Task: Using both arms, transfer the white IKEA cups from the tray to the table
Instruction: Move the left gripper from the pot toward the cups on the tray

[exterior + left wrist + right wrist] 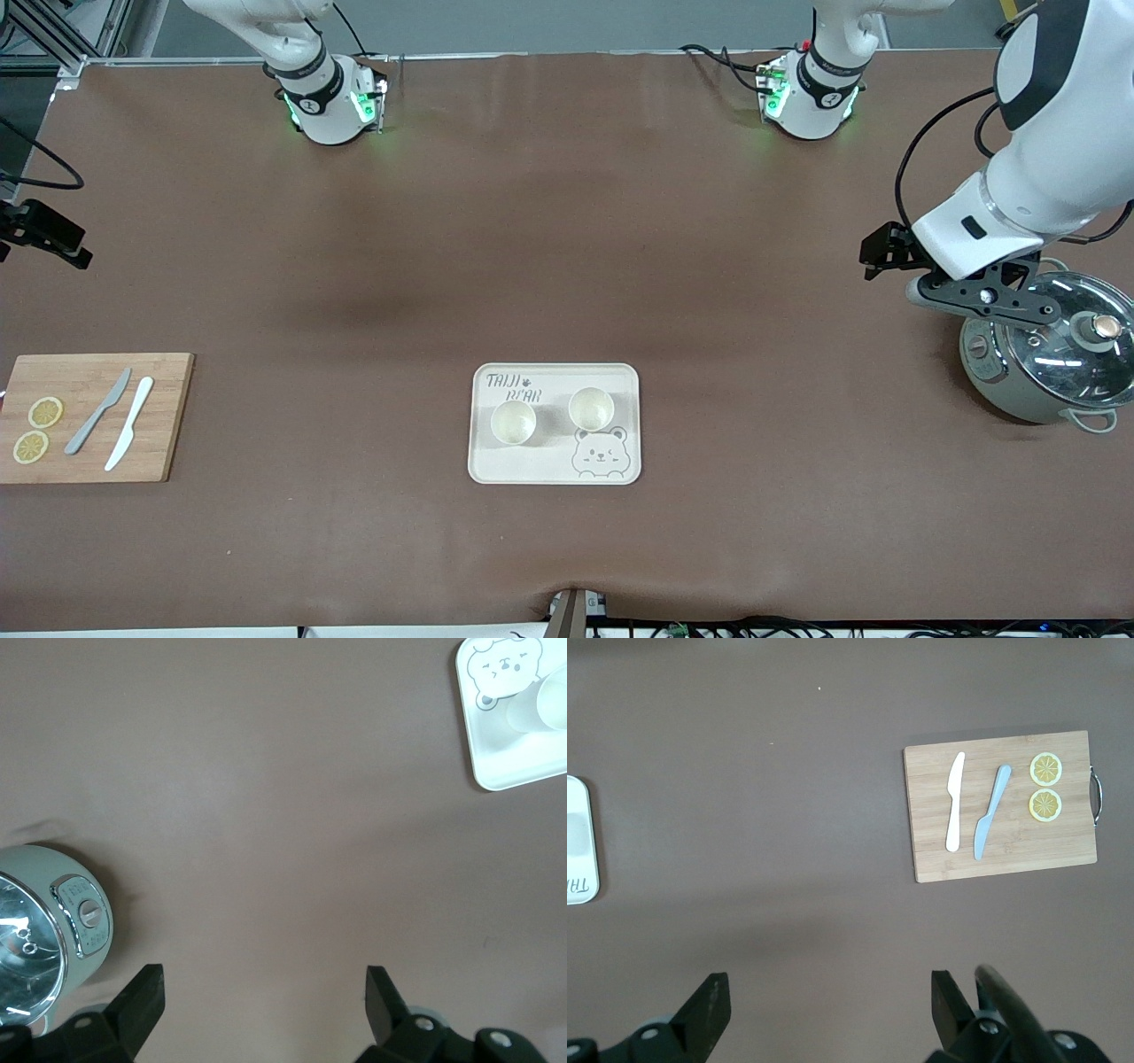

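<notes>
- Finds two small cream-white handleless tumblers, the cups (513,422) (591,408), upright side by side on the cream rectangular bear-printed tray (532,468), at six o'clock from the middle of the brown-covered table (620,221) in the front view.
- Leaves a gap between the cups, one toward the tray's nine o'clock and one toward its three, probably so that each arm can take its own without crowding.
- Keeps the left hand (261,1001) spread and empty over bare table just beside the pale green glass-lidded cooker (1045,363), at about three o'clock, well apart from the tray.
- Keeps the right hand (828,1005) spread and empty too, over bare table toward nine o'clock, with the wooden cutting board (1001,859) in its wrist view.
- Shows, on that board at eight o'clock, a grey knife (97,412), a white knife (129,423) and two lemon slices (45,412), none of them part of the job.
- Judges nothing begun: both cups on the tray, both arms out wide, likely a start pose that keeps the middle free for the reach inward.
</notes>
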Tool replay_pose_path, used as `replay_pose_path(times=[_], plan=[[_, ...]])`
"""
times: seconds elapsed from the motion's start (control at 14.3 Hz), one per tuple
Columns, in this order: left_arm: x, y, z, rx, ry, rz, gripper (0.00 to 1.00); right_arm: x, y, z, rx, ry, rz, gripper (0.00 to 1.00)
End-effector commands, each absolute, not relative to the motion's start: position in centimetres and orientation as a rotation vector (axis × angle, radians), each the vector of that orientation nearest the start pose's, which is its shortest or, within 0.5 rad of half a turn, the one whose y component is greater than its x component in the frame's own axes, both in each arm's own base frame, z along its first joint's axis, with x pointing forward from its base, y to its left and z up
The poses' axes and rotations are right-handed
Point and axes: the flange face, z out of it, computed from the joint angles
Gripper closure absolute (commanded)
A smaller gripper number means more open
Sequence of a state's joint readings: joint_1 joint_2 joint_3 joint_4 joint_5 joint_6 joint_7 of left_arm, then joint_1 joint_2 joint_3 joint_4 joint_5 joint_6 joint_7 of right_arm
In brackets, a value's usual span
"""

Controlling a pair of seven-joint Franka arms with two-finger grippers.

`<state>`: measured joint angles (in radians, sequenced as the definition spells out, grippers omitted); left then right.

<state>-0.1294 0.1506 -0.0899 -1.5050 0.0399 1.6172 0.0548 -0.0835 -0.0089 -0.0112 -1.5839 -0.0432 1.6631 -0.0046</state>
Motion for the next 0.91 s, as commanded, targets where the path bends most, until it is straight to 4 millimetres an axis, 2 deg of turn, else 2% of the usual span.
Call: replay_pose_path(times=[0.0,0.14,0.28,0.35,0.49,0.63,0.84], plan=[[59.1,-12.7,57.3,-3.019,0.468,0.018,0.00,55.9,-5.5,63.6,-3.179,0.262,-0.146,0.00],[59.2,-13.1,57.2,-3.033,0.457,0.016,0.00,55.9,-4.9,63.6,-3.168,0.350,-0.149,0.00],[59.3,-13.9,56.9,-3.035,0.477,0.000,0.00,56.0,-5.0,63.5,-3.169,0.350,-0.150,0.00],[59.5,-14.7,56.0,-3.036,0.492,0.022,0.00,55.9,-5.3,63.5,-3.170,0.356,-0.140,0.00],[59.6,-14.6,54.5,-3.039,0.490,0.063,0.00,55.9,-5.8,63.5,-3.167,0.368,-0.141,0.00],[60.0,-14.4,53.5,-3.038,0.488,0.086,0.00,56.0,-4.8,63.6,-3.167,0.353,-0.150,0.00],[60.9,-14.3,52.4,-3.036,0.488,0.093,0.00,56.3,-4.8,63.7,-3.170,0.350,-0.162,0.00]])
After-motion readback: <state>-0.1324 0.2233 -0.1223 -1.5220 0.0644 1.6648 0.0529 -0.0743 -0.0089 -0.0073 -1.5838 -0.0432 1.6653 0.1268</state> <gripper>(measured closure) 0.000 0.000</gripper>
